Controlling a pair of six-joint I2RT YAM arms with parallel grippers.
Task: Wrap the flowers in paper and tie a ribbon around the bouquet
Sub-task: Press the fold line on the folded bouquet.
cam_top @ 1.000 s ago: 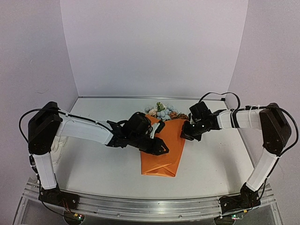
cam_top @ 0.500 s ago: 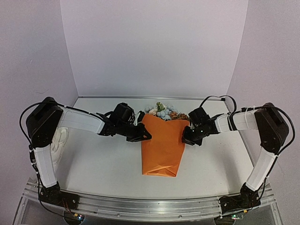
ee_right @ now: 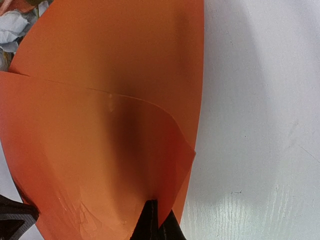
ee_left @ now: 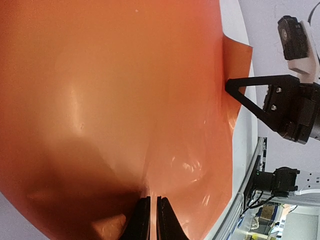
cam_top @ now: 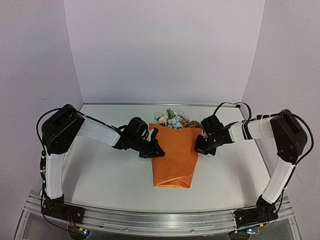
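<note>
The bouquet [cam_top: 173, 156] lies in the middle of the table as a cone of orange paper [ee_left: 110, 100], narrow end toward me. The flowers [cam_top: 172, 119] stick out of its far, wide end, and a few pale blooms [ee_right: 10, 25] show in the right wrist view. My left gripper [cam_top: 154, 149] sits at the cone's left edge, jaws shut on a fold of paper [ee_left: 150, 212]. At the right edge, my right gripper [cam_top: 199, 147] pinches the overlapping paper flap [ee_right: 175, 165] between shut jaws [ee_right: 158, 212]. The ribbon does not show.
The white table [cam_top: 100, 175] stretches to both sides of the cone. Pale walls close it in at the back and sides. A metal rail [cam_top: 160, 220] with the arm bases runs along the near edge.
My left gripper drew back from over the paper to its left edge and closed there. The right gripper dropped slightly along the right edge and stayed shut.
</note>
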